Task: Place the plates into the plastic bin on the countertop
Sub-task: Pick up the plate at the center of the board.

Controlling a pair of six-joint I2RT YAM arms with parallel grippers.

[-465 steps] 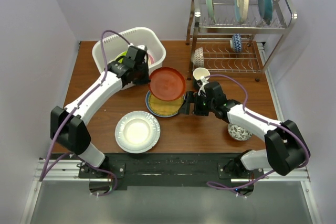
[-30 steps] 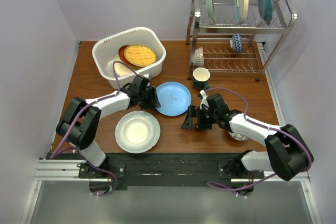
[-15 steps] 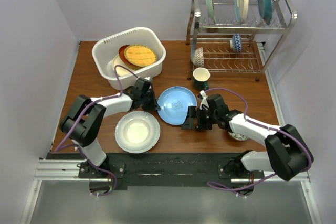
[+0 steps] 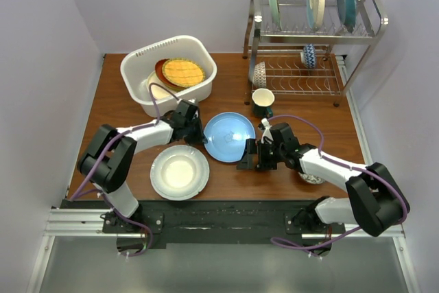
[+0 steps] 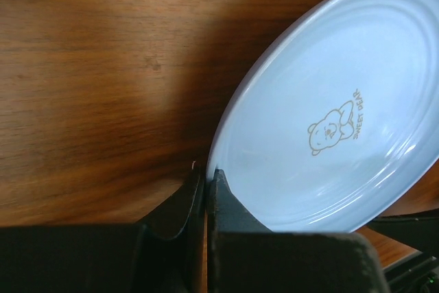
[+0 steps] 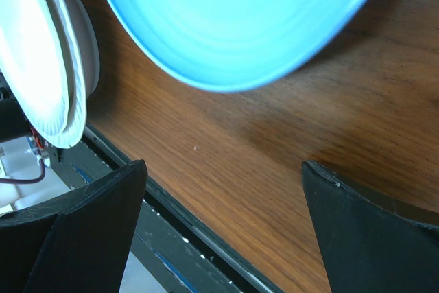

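At the far left I saw the pale lilac wall (image 4: pixel 41 66) closing in the cell, and beside it the one plastic bin (image 4: pixel 130 77), white, rounded at the corners, sitting at the back left of the countertop (image 4: pixel 116 111), dark reddish wood with a clear grain. Inside it I counted three plates: a cream one (image 4: pixel 159 90) leaning low, a red-brown one (image 4: pixel 160 68), and a yellow patterned one (image 4: pixel 182 71) on top. Three more plates were out on the wood: a stack of two white ones (image 4: pixel 180 172) with ribbed rims, lying flat near the front edge, and just right of it the light blue plate (image 4: pixel 230 136), glossy, with a small gold bear outline and lettering. My left gripper (image 4: pixel 195 130) had its jaws pinched together on that blue plate's left rim, and the plate sat tilted, throwing a shadow on the wood. The right gripper (image 4: pixel 248 156) was at the plate's near right edge with its jaws spread wide, gripping nothing. Further right stood one dark green mug (image 4: pixel 262 103), then the steel wire rack (image 4: pixel 295 33) with three upright plates on top and two patterned bowls below. A third bowl (image 4: pixel 312 175) showed partly under my right arm.
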